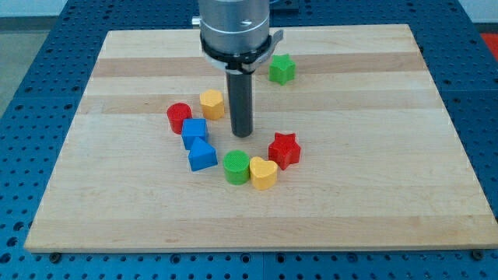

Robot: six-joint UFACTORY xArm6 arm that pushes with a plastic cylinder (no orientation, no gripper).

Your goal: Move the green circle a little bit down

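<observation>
The green circle [236, 166] lies on the wooden board [350, 194] a little below the middle. It touches a yellow heart [263, 173] on its right. My tip [243, 134] stands just behind the green circle, slightly to its right, with a small gap between them. A red star [284, 149] sits to the right of the tip.
A blue triangle [202, 155] lies left of the green circle, with a blue cube [194, 132] above it. A red cylinder [179, 117] and a yellow hexagon [212, 103] lie left of the rod. A green star [282, 69] sits at the upper right.
</observation>
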